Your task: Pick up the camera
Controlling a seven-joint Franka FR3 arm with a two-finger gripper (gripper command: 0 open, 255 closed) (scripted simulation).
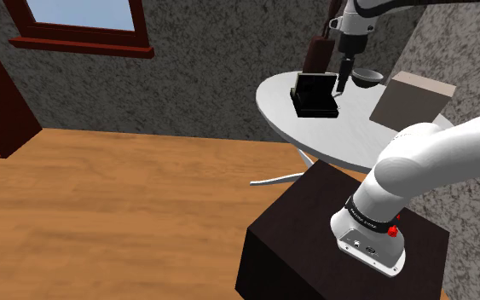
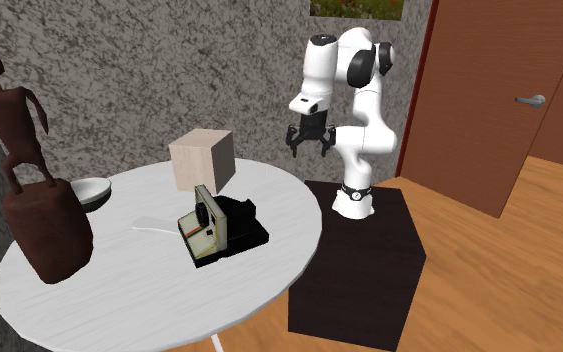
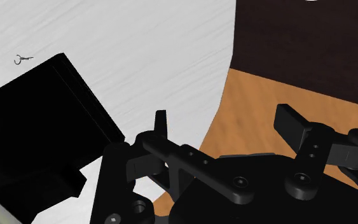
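The camera, a black body with a cream front, sits near the middle of the round white table. In the shoulder view the camera shows as a black block. My black gripper hangs open in the air above the table's edge on the stand's side, well above the camera and apart from it. In the shoulder view the gripper is just right of the camera. In the wrist view the camera lies beside and beyond the open gripper, with nothing between the fingers.
A pale cube, a tall brown statue and a small bowl also stand on the table. The dark stand adjoins the table. A wooden door and a wooden floor surround it.
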